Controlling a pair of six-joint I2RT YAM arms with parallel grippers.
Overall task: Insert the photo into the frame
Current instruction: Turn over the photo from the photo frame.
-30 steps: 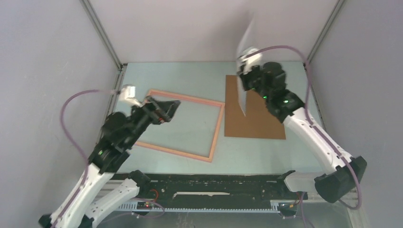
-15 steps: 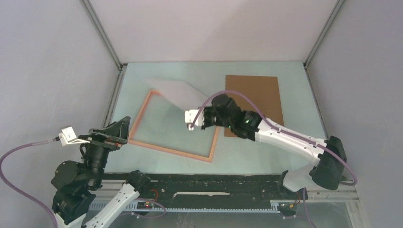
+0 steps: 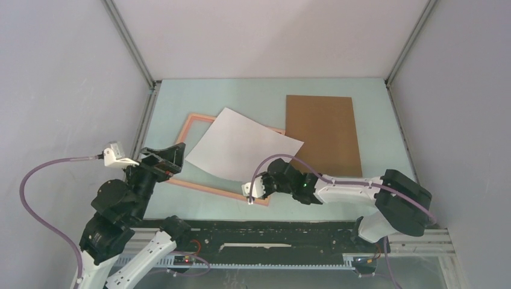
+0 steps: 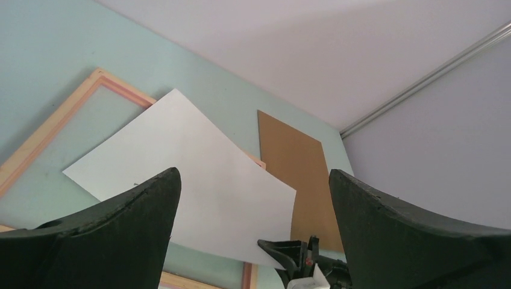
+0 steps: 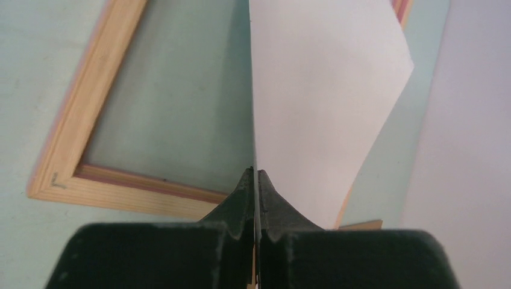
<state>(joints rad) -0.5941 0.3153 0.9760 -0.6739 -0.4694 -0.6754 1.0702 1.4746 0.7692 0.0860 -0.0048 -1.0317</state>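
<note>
Photo (image 3: 244,147): plain white side up, print face unseen, held askew over frame (image 3: 211,189) | right gripper (image 5: 255,176): pinched onto photo's near edge | left gripper (image 4: 253,180): spread wide, holding nothing | hidden: part of frame's right side under photo

A robot test booth in a lab is shown by plain grey walls (image 3: 60,90), metal rails (image 3: 129,42) in the corners, a pale green table (image 3: 241,96), and two robot arms (image 3: 349,189) with purple cables (image 3: 57,161) fixed at its near edge.
</note>
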